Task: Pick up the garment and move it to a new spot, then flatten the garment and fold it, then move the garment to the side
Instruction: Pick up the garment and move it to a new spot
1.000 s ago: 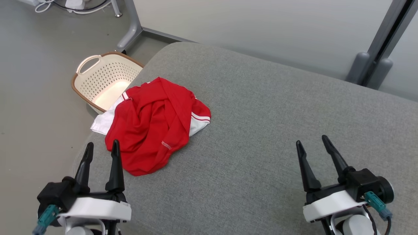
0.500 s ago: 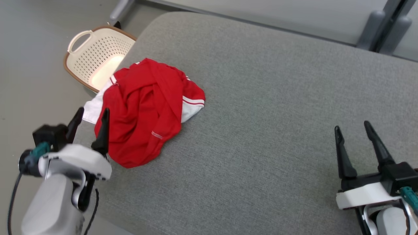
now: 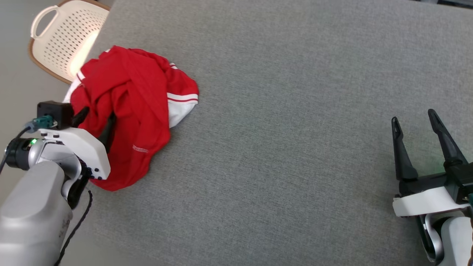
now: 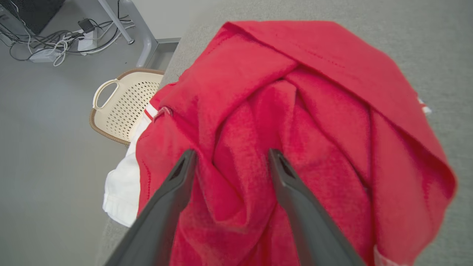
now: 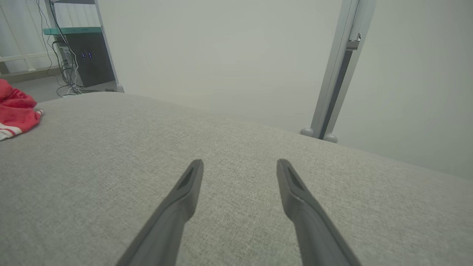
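Observation:
The garment [image 3: 129,111] is a crumpled red shirt with white striped cuffs, heaped near the left edge of the grey cushioned surface [image 3: 295,111]. A white part of it hangs over that edge. My left gripper [image 3: 97,120] is open, its fingers spread just above the heap's left side; in the left wrist view a red fold of the garment [image 4: 281,111] sits between the two fingers of that gripper [image 4: 231,157]. My right gripper [image 3: 414,118] stands open far to the right over bare surface, and the right wrist view has this gripper [image 5: 240,164] with nothing between its fingers and the garment [image 5: 14,107] at the far left.
A cream perforated basket [image 3: 63,37] with a brown rim stands on the floor just beyond the surface's left edge. Cables and a table leg [image 4: 122,22] lie on the floor behind it. A wall and a metal post [image 5: 340,66] rise behind the surface.
The head camera has tilted down and shifted. My left gripper has advanced from the near edge onto the garment's left side. The garment has not moved, and both grippers have stayed open.

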Robot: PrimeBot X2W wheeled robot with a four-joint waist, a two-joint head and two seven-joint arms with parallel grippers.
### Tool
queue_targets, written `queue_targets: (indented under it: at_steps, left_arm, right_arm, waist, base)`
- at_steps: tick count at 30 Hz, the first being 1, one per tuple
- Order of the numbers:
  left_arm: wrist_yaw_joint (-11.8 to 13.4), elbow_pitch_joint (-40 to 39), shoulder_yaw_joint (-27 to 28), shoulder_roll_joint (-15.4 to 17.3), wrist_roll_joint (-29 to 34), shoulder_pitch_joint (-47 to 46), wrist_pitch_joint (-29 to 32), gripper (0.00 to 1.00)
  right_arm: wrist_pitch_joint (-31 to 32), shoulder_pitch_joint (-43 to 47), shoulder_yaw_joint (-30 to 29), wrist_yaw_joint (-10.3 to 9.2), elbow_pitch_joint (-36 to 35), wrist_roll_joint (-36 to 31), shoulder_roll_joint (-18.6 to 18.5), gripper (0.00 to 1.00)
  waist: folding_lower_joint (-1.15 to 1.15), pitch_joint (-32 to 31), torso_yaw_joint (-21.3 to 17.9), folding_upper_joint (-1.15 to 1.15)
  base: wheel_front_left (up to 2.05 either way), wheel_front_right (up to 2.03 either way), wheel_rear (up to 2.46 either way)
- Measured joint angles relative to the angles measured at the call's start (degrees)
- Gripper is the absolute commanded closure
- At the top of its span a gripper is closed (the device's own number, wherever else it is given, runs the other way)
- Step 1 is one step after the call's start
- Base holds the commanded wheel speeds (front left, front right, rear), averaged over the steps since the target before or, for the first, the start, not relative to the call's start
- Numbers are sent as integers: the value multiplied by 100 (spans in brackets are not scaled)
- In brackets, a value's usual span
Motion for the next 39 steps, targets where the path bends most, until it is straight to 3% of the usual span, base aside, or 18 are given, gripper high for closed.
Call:
queue_targets:
  at_steps: [6, 7, 8, 9, 18, 25, 29, 39]
  left_arm:
    - [0, 425, -413, 105, -417, -305, 202, 0]
    - [0, 480, -500, 109, -515, -329, 261, 4]
    - [0, 521, -579, 109, -623, -345, 324, 60]
    - [0, 531, -654, 113, -723, -360, 343, 100]
    - [0, 503, -1135, 359, -1201, -465, -378, 100]
    - [0, 242, -1234, 564, -968, -780, -1073, 100]
    - [315, -338, -1221, 681, -414, -904, -1095, 100]
    - [788, -1852, -1334, 379, -19, -862, -958, 100]
  right_arm:
    - [53, -14, -21, 0, -94, -36, -19, 0]
    - [53, -22, -16, 0, -107, -44, -18, 0]
    - [53, -34, -10, 0, -119, -48, -14, 0]
    - [53, -37, -2, 0, -125, -60, -8, 0]
    - [-98, -91, 2, 0, 129, -87, 193, 0]
    - [-308, -98, -18, 0, 515, 22, 415, 0]
    - [-355, -97, -44, 0, 675, 82, 489, 0]
    - [-381, -81, -67, 0, 650, 305, 605, 0]
  waist:
    - [0, 212, -151, 0]
    - [0, 239, -177, 0]
    - [0, 260, -202, 0]
    - [0, 276, -225, 0]
    - [0, 111, -354, 0]
    - [0, -391, -462, 0]
    - [0, -669, -537, 0]
    - [0, -1200, -857, 0]
  base:
    - [0, 0, 0]
    - [0, 0, 0]
    - [0, 0, 0]
    - [0, 0, 0]
    - [0, 0, 0]
    - [0, 0, 0]
    - [0, 0, 0]
    - [0, 0, 0]
